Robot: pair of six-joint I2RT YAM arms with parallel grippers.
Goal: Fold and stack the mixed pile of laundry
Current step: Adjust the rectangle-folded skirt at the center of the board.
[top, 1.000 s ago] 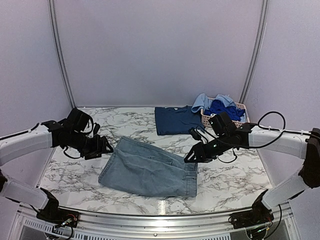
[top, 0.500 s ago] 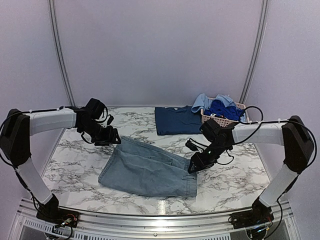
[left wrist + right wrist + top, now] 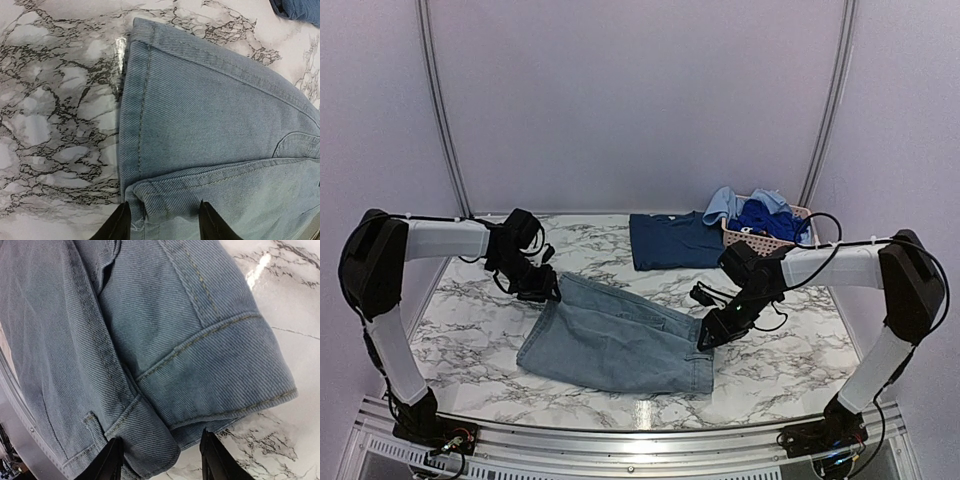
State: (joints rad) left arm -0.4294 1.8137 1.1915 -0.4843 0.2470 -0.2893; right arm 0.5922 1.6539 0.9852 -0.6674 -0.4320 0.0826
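Left end effector (image 3: 548,291) nearer denim (image 3: 620,345) hem

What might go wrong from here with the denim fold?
1. The left gripper straddles a layered hem corner of the denim, jaws apart. Closing there may catch only one layer and skew the fold.
2. The right gripper sits at the very edge of the waistband corner, where thick denim may slip out on lifting.
3. The navy shirt lies just behind, so a fold toward the back might drag onto it.
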